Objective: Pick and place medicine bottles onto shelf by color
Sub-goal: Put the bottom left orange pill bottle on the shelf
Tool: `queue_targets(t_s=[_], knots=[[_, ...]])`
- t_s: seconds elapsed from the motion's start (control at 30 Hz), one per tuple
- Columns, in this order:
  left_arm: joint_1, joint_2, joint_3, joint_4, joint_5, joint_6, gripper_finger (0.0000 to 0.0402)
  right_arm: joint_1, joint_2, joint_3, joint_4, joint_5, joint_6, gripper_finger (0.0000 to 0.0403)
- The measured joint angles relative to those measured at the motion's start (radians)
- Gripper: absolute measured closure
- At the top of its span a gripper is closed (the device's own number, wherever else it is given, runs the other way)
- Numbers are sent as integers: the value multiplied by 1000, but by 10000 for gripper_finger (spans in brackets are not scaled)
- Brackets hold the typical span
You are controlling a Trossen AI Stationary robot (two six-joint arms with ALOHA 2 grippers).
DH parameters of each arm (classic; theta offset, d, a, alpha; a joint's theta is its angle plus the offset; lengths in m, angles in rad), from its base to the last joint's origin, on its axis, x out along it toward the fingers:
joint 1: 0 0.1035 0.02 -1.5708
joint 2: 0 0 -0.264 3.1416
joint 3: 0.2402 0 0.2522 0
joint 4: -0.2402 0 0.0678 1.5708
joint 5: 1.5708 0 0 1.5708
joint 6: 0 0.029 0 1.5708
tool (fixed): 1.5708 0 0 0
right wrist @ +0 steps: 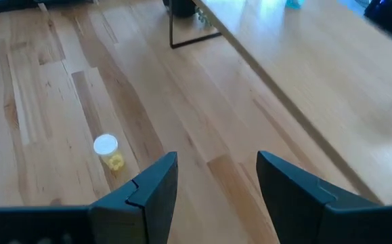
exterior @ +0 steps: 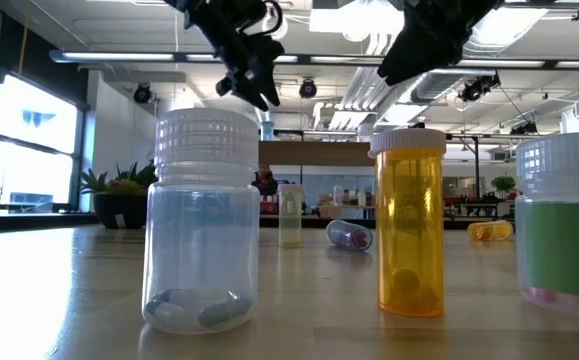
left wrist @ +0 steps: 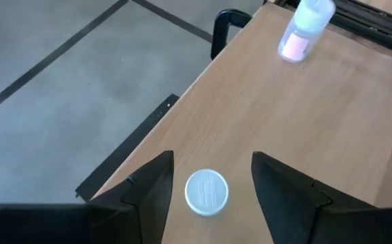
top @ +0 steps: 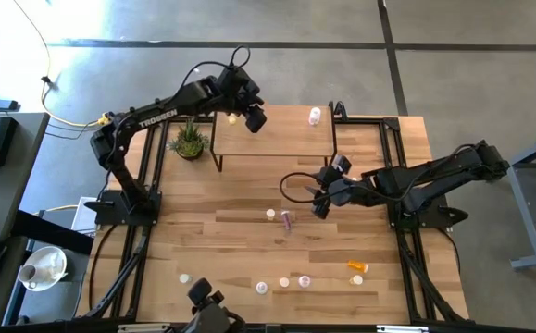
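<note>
My left end effector (top: 252, 117) hangs over the back left corner of the low light-wood shelf on thin black legs (top: 277, 143). Its two dark fingers (left wrist: 151, 196) are spread apart. Right between them I see a small bluish bottle with a white cap (left wrist: 206, 192) standing on the shelf, and neither finger touches it. Far from this end effector, at the other back corner of the shelf, stands a pinkish-white bottle with a white cap (left wrist: 302, 32).

My right end effector (top: 321, 203) hovers above the wooden table (top: 212, 245), just in front of the shelf. Its fingers (right wrist: 148, 190) are spread wide and hold nothing. A little way ahead of it, a small yellow bottle (right wrist: 109, 151) stands on the table.
</note>
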Motion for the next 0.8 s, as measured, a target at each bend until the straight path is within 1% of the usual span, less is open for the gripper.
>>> queue_targets(t_s=[0.13, 0.2, 0.3, 0.43, 0.57, 0.73, 0.8], knots=[[-17, -6, 59, -86, 21, 51, 214, 1, 0, 0, -49, -47, 45, 210], [-29, -23, 59, -106, 69, 77, 215, 7, 0, 0, -77, -75, 71, 210], [-61, -48, 55, -105, 136, 112, 215, 27, 0, 0, -103, -128, 87, 210], [-103, -56, 54, -106, 189, 139, 215, 66, 0, 0, -103, -196, 111, 210], [-150, -53, 49, -98, 246, 153, 215, 107, 0, 0, -105, -202, 160, 210], [-213, -47, -62, 12, 373, 157, 216, 140, 0, 0, -133, -198, 223, 210], [-224, -50, -111, 62, 402, 158, 216, 147, 0, 0, -151, -192, 251, 210]])
